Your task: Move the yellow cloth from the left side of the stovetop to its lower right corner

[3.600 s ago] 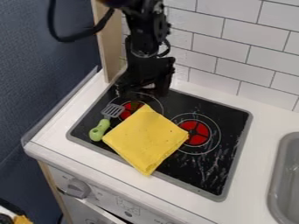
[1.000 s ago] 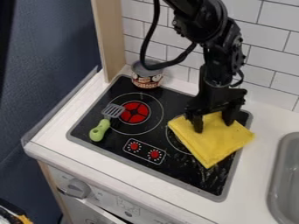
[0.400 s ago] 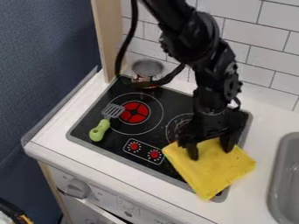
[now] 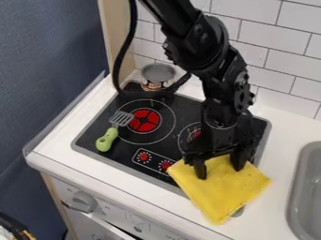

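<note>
1. Lying on the stove [image 4: 188, 110], one green-handled spatula [image 4: 108, 139].
2. One can [image 4: 158, 74], behind two burners [image 4: 145, 120].
3. One claw [image 4: 219, 171], fingers spread apart, both tips touching the cloth [image 4: 222, 194] (yellow, and just one), which lies across the stove's front edge onto the counter [image 4: 279, 136].
4. One sink [image 4: 307, 159], far right.

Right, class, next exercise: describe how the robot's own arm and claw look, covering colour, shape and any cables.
The arm is black, with bulky, rounded joints and a narrower wrist section. A thick black cable loops beside it. The claw is black too, with two stubby, blunt-ended fingers.
</note>
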